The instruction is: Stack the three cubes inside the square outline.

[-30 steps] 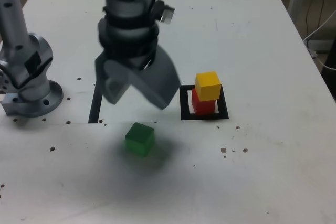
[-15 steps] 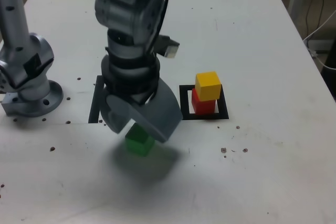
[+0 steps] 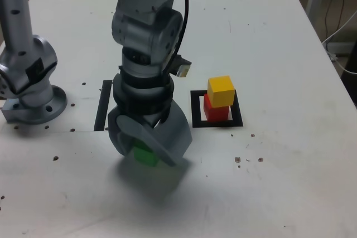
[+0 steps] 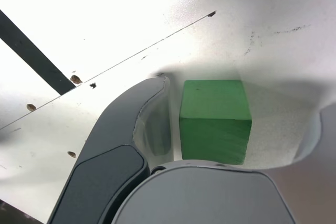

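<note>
Cubes: green [image 3: 146,154] between my claw's [image 3: 150,147] wide-parted jaws, ungripped; yellow [image 3: 221,91] atop red [image 3: 216,110] inside square outline [image 3: 238,122], right of claw on desk [image 3: 268,176].

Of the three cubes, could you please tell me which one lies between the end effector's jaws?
The green matte cube; the yellow and red ones are stacked inside the black square outline.

Around me, a scuffed white tabletop [image 3: 279,165] with dark specks, thin cables [image 3: 336,26] beyond its edge.
</note>
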